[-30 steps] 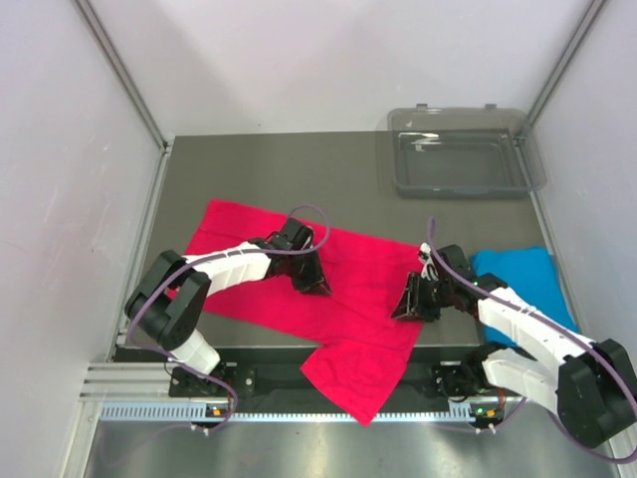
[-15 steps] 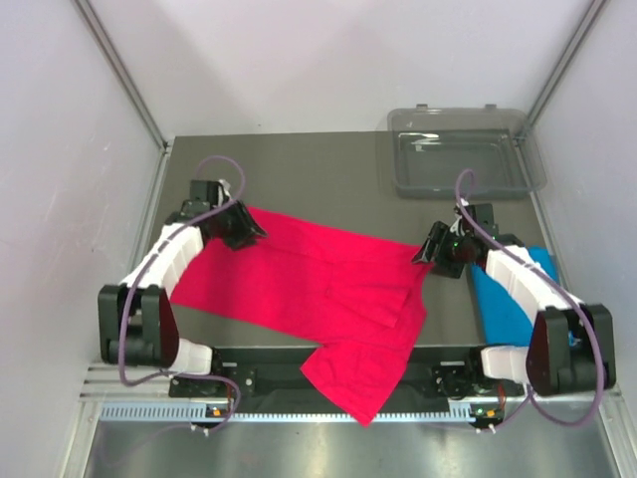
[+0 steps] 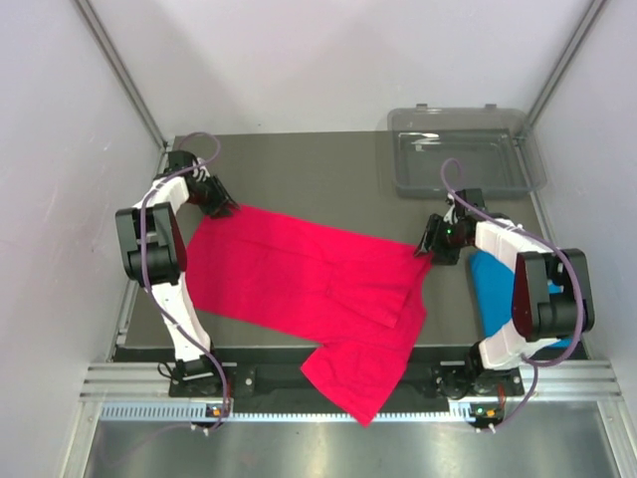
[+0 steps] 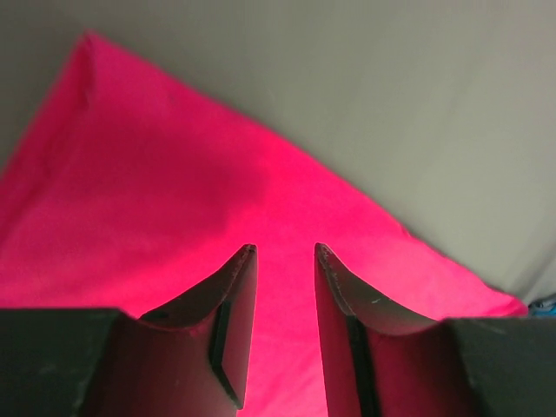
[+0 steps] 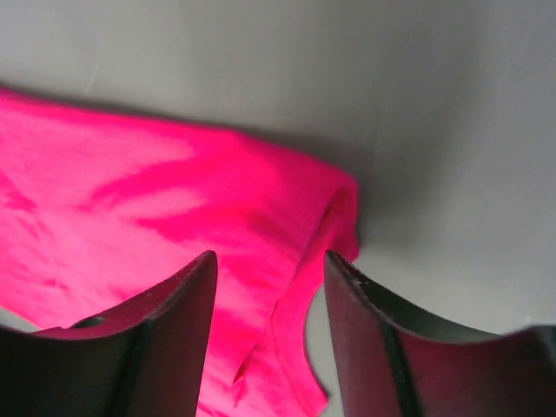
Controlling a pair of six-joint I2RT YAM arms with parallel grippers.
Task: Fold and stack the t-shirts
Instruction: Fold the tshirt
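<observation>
Item 1, surface [image 3: 299, 169]: dark mat, carrying everything noted below.

Item 2, crimson shirt [image 3: 309, 274]: lies opened out flat across the middle of the surface. Its long axis runs from the far-left corner down to the right, slightly slanted to the near edge. One panel is doubled over near the right end, and a lower part hangs off the near edge. No tidy fold is made yet.

Item 3, grey tray [image 3: 468, 192]: far-right corner, well apart from the crimson shirt.

Item 4, blue shirt [image 3: 495, 296]: folded flat at the right edge, partly under my right arm, beside the crimson one and not stacked.

Item 5, left tool [image 3: 221, 206]: sits at the far-left corner of the crimson shirt. In the wrist view its fingers [image 4: 234, 321] are only narrowly parted above the cloth [image 4: 174, 191], with nothing pinched that I can see.

Item 6, right tool [image 3: 434, 244]: sits at the right-hand corner. Fingers [image 5: 174, 330] stand wider apart over the corner hem [image 5: 130, 200], gripping nothing.

Assessment: the step in hand is laying out the crimson shirt. The next move calls for both tools to pinch their corners and draw them together toward the near side for an even fold.
</observation>
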